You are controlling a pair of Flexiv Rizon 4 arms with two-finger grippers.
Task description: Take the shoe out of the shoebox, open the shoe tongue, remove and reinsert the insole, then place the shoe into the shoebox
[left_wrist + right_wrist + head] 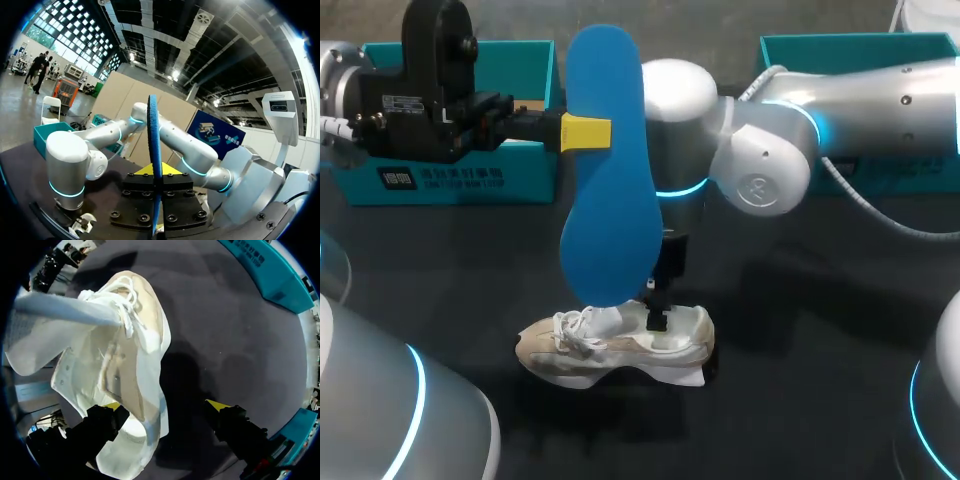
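The insole [610, 170], pinched edgewise by the left gripper [588, 132], is clear of the collar and the shoe [620, 345] upright (right gripper [165, 405] spread open, one finger at its heel)

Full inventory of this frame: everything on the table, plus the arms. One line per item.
shoe: one, white and beige, on the table, front middle.
insole: one, blue, held upright, its lower end over the shoe.
boxes: two, teal, at the table's far side, one left, one right.
table: one, dark, under everything.
left gripper: one, yellow tips, shut on the insole near its upper end.
right gripper: one, yellow tips, open, down at the shoe's heel, one finger at the shoe, the other clear of it.
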